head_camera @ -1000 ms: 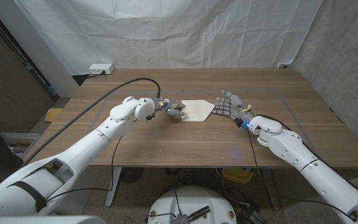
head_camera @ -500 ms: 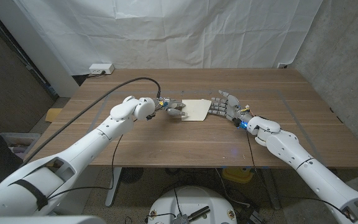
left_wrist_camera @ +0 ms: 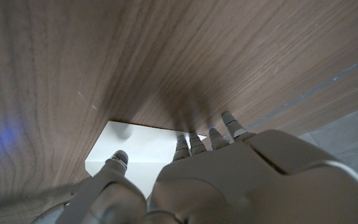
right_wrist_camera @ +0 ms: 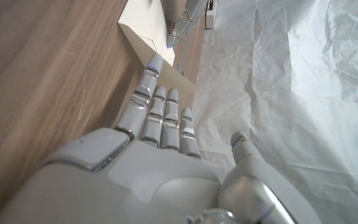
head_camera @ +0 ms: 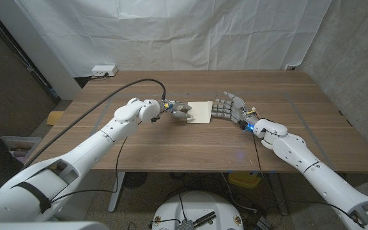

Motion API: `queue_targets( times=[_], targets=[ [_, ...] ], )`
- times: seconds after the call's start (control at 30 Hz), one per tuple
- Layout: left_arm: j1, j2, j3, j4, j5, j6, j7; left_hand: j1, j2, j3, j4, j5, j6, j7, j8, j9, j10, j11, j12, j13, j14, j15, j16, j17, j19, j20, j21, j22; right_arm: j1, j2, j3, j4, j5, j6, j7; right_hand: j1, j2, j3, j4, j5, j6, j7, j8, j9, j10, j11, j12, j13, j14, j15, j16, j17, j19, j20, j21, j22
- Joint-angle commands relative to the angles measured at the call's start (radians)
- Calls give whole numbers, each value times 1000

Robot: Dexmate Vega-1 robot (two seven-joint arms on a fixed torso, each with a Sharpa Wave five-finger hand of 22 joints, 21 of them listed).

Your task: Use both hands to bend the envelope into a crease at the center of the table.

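At the middle of the wooden surface (head_camera: 171, 137), the left hand (head_camera: 180, 112) presses its fingers (left_wrist_camera: 185, 147) on the near end of the cream envelope (head_camera: 201, 112), while the right hand (head_camera: 230, 107), fingers spread and holding nothing, stands against the opposite edge. If the right hand pushes harder than the left pins, the envelope could slide or buckle off-centre. It looks pale, thin and partly lifted.

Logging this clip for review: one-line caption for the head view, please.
Left hand rests on a cream paper envelope at the centre of a brown wooden table, while the open right hand meets its opposite edge.
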Motion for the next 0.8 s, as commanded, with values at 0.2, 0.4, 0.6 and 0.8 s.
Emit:
queue_targets(
  times=[0.2,0.4,0.6,0.8],
  targets=[
    [-21,-11,11,31,-7,-14,7,7,3,-5,-3,8,-3,-10,4,6,-4,-5,5,5,-1,-17,3,3,-85,-8,-3,3,84,-23,-75,29,-48,-68,52,-6,-5,4,1,2,5,64,-2,6,-18,4,-12,3,-11,8,-11,1,11,2,-1,1],
    [-28,-15,15,44,-10,-17,7,7,5,-7,-3,8,-6,-11,4,6,-5,-4,5,5,-1,-17,3,3,-84,-9,-4,3,101,-22,-96,40,-86,-30,69,-8,-5,4,3,3,10,65,0,7,-17,3,-14,3,-10,1,-12,1,12,-4,-4,1],
    [-37,-19,20,59,-14,-26,10,8,5,-8,-3,9,-7,-10,4,6,-6,-6,5,5,-1,-17,3,3,-84,-10,-5,3,130,-61,-132,-8,-164,-57,41,-18,-6,1,10,4,35,62,6,10,-32,-4,-25,3,-47,-2,-28,3,-30,-7,-24,2],
    [-46,-23,25,75,-17,-36,16,8,6,-10,-4,9,-7,-11,5,5,-7,-5,5,5,0,-17,3,3,-83,-12,-5,3,175,-103,-187,-64,-286,-83,6,-34,-11,-4,20,8,74,47,13,12,-71,-5,-39,5,-118,-7,-40,4,-106,-5,-37,3]
  ],
)
